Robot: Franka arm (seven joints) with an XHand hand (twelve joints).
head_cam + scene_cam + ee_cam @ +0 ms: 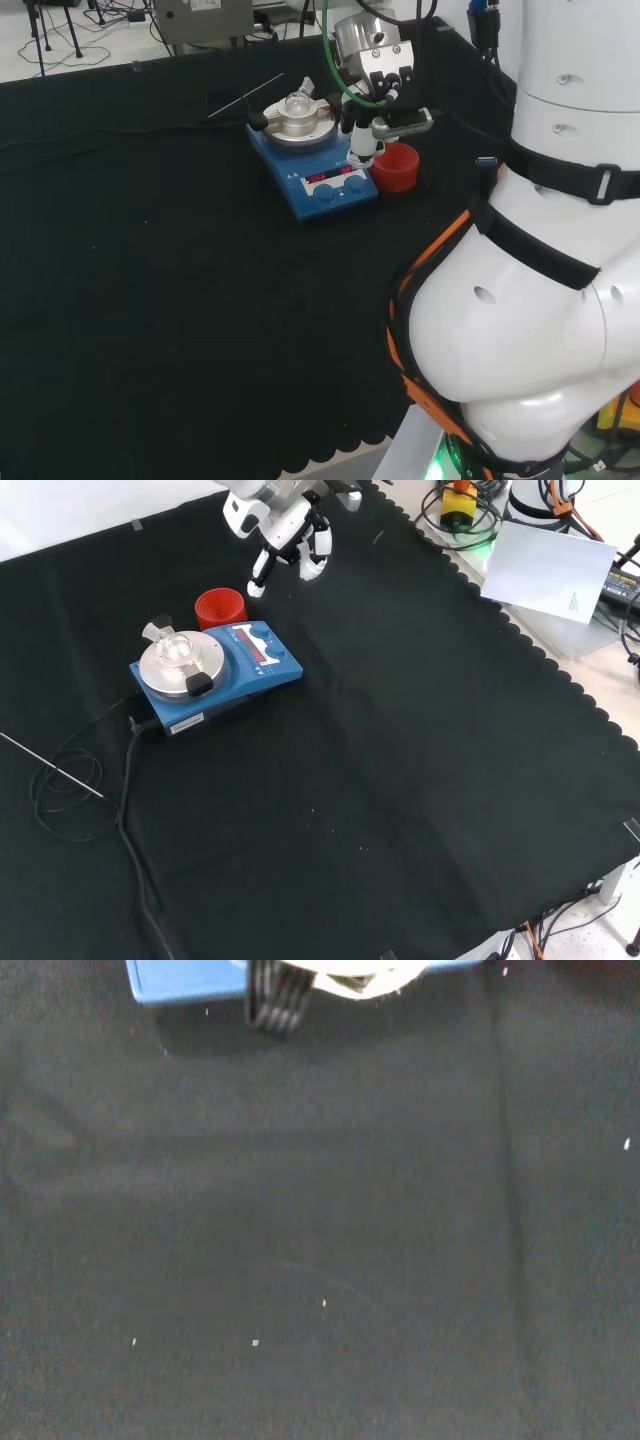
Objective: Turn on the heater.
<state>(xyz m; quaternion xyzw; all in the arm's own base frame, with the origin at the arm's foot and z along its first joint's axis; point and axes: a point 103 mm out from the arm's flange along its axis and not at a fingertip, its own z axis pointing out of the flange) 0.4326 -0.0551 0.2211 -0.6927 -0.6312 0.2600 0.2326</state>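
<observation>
Head view: one blue heater (315, 170), one red ring (396, 167), and one hand (365, 135), fingers curled, holding nothing.

Even overhead light, no hard shadows.
Black cloth (400, 780) soaked up glare; wrist view was soft w/ blur throughout.

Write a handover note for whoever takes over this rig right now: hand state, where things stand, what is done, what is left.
Hand: the black and white hand hangs above the cloth beyond the heater, fingers curled, holding nothing.
Things: the blue heater with a round metal top plate stands on the black cloth; a small clear glass vessel sits on its plate. A red ribbed ring stands next to the heater, near the hand.
Done: the hand is near the heater's knob side; its red display looks lit.
Left: reach the front knobs and switch heating on.
</observation>
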